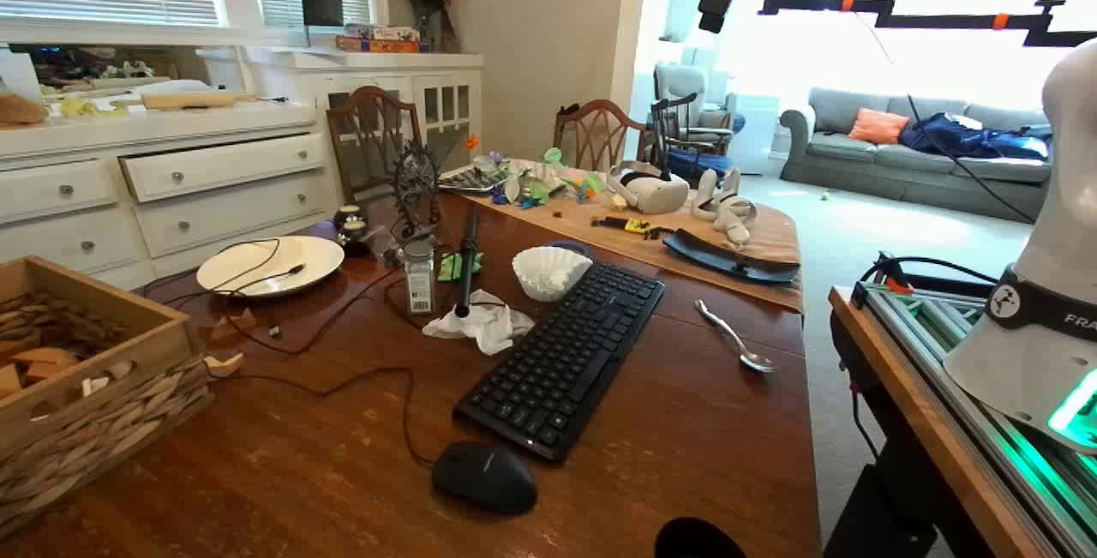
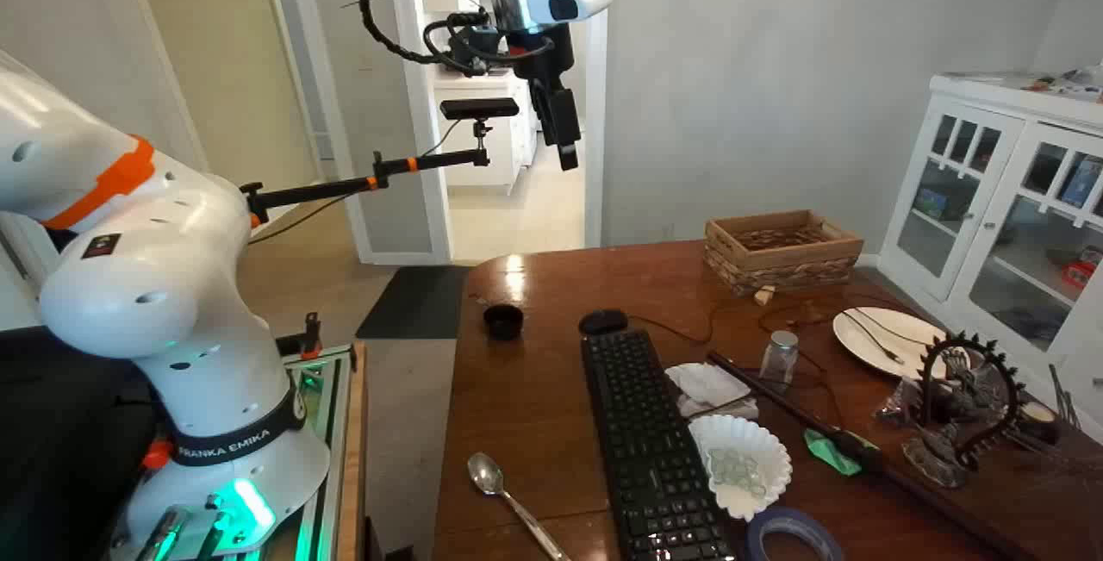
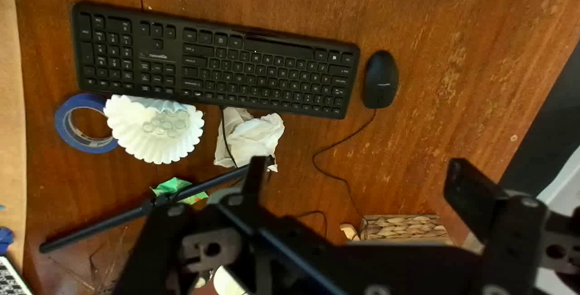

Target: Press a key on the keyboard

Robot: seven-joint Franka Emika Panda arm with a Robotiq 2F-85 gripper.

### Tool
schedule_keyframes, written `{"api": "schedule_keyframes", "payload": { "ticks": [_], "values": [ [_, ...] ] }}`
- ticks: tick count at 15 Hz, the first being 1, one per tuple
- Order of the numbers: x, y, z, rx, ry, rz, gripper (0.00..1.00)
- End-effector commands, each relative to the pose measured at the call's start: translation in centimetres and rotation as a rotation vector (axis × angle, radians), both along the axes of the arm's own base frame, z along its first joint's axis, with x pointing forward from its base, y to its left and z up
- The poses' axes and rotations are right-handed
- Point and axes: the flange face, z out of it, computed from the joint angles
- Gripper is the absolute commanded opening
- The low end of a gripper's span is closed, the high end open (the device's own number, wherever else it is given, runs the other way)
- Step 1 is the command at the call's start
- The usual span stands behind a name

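Wrist view is showing my gripper (image 3: 358, 168) nearest, its jaws standing wide apart and holding nothing. Beyond them, toward the left, a crumpled tissue (image 3: 253, 137) is lying; farther on, the keyboard (image 3: 216, 61) is stretching across the table (image 3: 408, 163), mostly left of the gap, its long axis running left to right, slightly slanted, roughly parallel to the line from jaw to jaw. Just beside its right end the mouse (image 3: 380, 79) is resting. In an exterior view the keyboard is running from near to far, and I am hanging well above the table, touching no key. Mine being the only arm (image 2: 172, 255) showing, I am judging that the press is needing a shift toward the keys, a long descent, and probably jaws brought together first.
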Motion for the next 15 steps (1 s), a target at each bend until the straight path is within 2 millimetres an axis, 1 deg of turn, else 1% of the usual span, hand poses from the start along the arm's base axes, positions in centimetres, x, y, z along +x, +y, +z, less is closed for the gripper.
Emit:
{"api": "schedule_keyframes", "payload": {
  "ticks": [1,7,9,12,15],
  "values": [
    [0.0,0.0,0.0,0.0,0.001,0.0,1.0],
    [0.0,0.0,0.0,0.0,0.001,0.0,1.0],
    [-0.2,-1.1,0.0,-0.051,-0.006,-0.05,1.0],
    [-0.8,-3.9,-0.7,-0.062,0.012,-0.122,1.0],
    [-1.0,-6.7,-1.9,-0.024,0.029,-0.156,1.0]
  ]
}}
